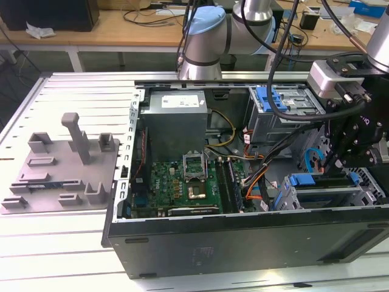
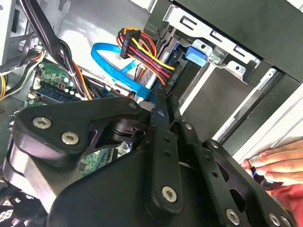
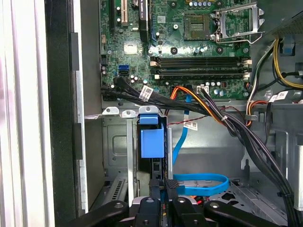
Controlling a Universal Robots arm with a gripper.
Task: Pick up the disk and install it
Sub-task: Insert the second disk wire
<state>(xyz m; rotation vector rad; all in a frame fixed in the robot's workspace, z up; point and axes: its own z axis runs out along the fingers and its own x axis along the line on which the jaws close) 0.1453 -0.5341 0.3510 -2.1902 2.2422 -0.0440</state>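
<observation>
First wrist view: one gripper [image 3: 158,187], jaws pinching one disk [image 3: 152,142] standing in its bay.

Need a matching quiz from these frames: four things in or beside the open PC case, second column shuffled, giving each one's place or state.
Things:
1. grey metal power-supply box
2. flat blue cable
3. grey plastic fixture plate with upright posts
4. square processor socket on the green motherboard

Place or state:
A. empty, its metal frame flipped open
B. on the slatted metal table outside the black case, at the exterior view's left
C. lying in a loop on the case floor
D. inside the case, on the side nearest the arm

Pairs: 1-D, 2-C, 3-B, 4-A
</observation>
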